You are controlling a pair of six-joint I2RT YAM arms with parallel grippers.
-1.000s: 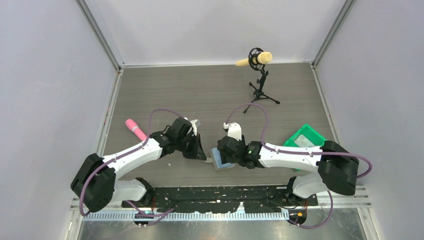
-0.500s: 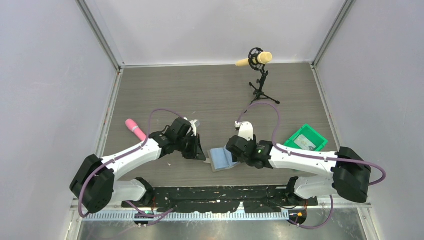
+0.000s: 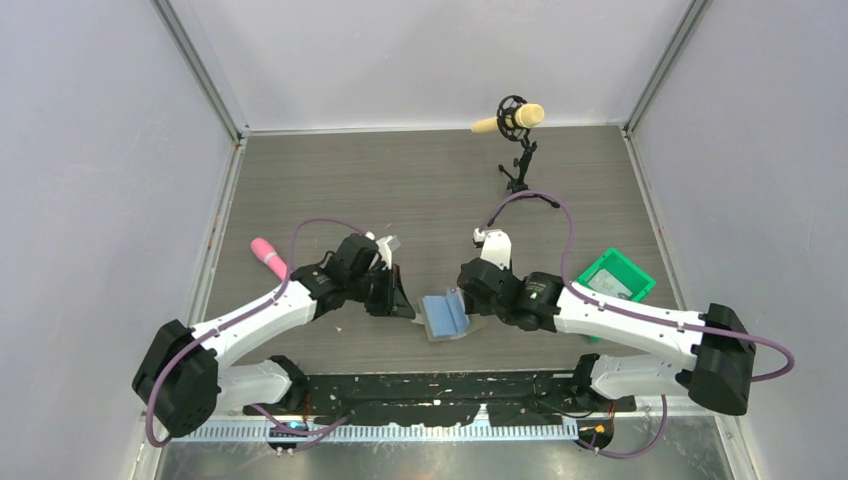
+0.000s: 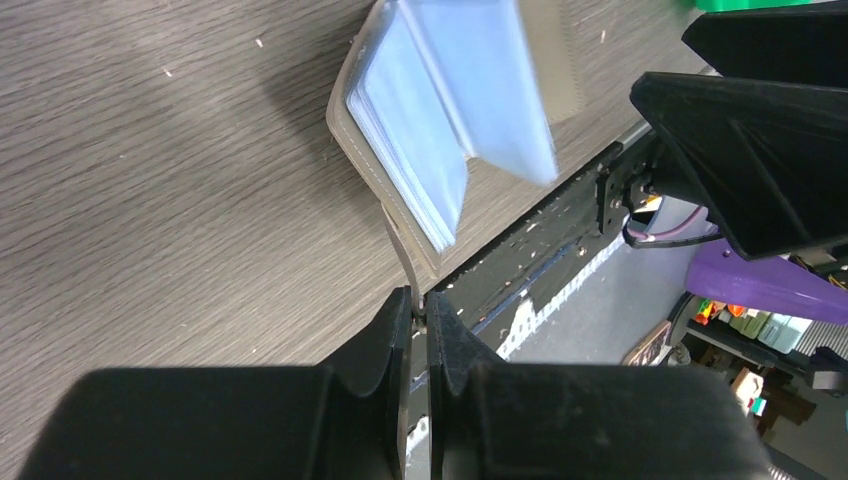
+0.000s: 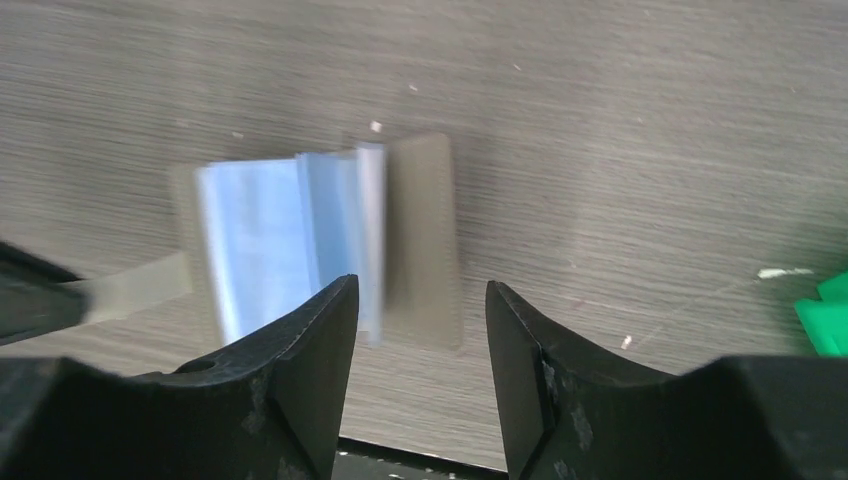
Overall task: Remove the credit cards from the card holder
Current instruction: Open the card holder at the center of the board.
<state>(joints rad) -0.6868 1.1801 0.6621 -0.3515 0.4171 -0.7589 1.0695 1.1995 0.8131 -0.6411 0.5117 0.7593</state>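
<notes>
The card holder lies open near the table's front edge, with light blue clear pockets up and grey-olive covers. It also shows in the left wrist view and the right wrist view. My left gripper is shut on the holder's thin grey strap, fingertips pinched together. My right gripper is open and empty just right of the holder, jaws wide apart over its right cover. I cannot make out any credit cards in the pockets. A pale flat piece lies in the green bin.
A green bin stands at the right, its corner visible in the right wrist view. A pink object lies at the left. A microphone on a small tripod stands at the back. The black base rail runs along the front edge.
My right gripper has pulled back to the right off the card holder, uncovering its blue pockets. The left gripper still holds the strap and has hardly moved.
</notes>
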